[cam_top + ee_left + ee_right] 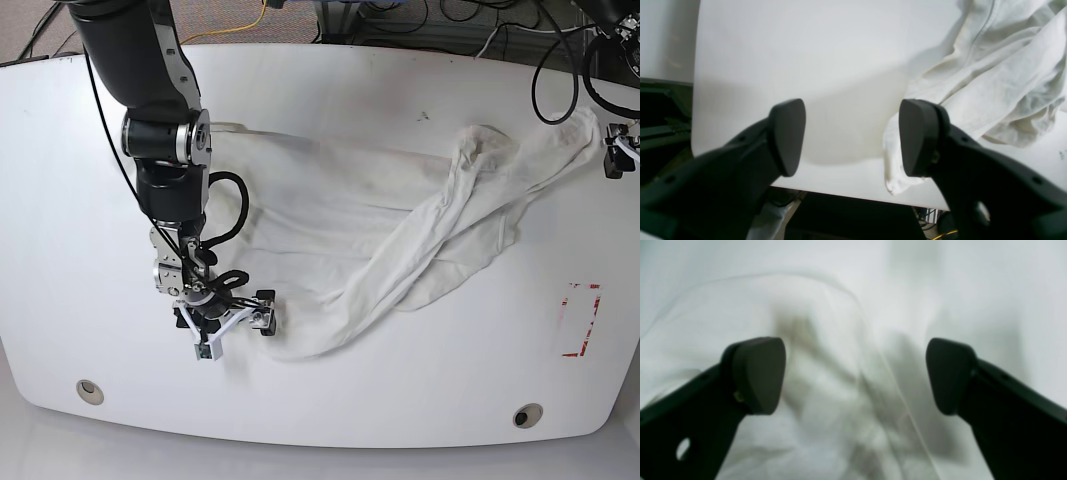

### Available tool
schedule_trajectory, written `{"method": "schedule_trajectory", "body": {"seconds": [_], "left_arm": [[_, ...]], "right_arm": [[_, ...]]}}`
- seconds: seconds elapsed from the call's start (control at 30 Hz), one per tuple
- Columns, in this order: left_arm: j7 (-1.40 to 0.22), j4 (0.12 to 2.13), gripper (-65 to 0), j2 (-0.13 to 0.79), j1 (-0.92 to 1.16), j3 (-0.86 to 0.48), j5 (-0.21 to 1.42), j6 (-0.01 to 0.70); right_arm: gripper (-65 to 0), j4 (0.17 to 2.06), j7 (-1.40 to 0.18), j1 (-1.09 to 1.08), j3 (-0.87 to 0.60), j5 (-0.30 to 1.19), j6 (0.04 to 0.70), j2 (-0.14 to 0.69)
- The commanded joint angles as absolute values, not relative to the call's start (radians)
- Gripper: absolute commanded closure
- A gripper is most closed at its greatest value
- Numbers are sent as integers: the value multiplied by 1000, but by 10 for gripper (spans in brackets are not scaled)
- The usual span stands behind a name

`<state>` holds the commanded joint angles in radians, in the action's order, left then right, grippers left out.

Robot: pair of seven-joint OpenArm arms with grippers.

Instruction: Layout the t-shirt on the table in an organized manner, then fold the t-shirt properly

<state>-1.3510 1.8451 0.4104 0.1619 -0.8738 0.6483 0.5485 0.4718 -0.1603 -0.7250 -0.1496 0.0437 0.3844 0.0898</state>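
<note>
Nearest me, the right tool (225,327) hangs low over the shirt's (340,225) front-left hem, jaws spread wide and empty, with blurred cloth filling the gap in its wrist view. The shirt lies crumpled and twisted across the middle of the white desk (400,400), one bunched length trailing toward the far right edge. There the left tool (852,137) sits at the desk's edge, also spread open and empty, with a shirt end just beside one of its fingers (917,136).
</note>
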Motion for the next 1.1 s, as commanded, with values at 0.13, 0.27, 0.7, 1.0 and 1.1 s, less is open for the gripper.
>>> {"method": "schedule_trajectory", "body": {"seconds": [0.13, 0.27, 0.7, 1.0, 1.1], "left_arm": [[-1351, 1845, -415, 410, 162, -874, 648, 549], [-1351, 1845, -415, 410, 162, -872, 648, 549], [-1351, 1845, -415, 410, 162, -874, 648, 549], [-1351, 1845, -415, 410, 162, -872, 648, 549], [-1351, 1845, -415, 410, 162, -871, 648, 549]], "right_arm": [[-650, 472, -160, -704, -150, 44, 440, 84], [-650, 472, -160, -694, -150, 44, 467, 53], [-579, 472, -160, -694, -148, 42, 469, 22], [-5, 475, -160, -702, -145, 42, 469, 19], [-11, 476, -166, -723, -145, 42, 469, 19]]}}
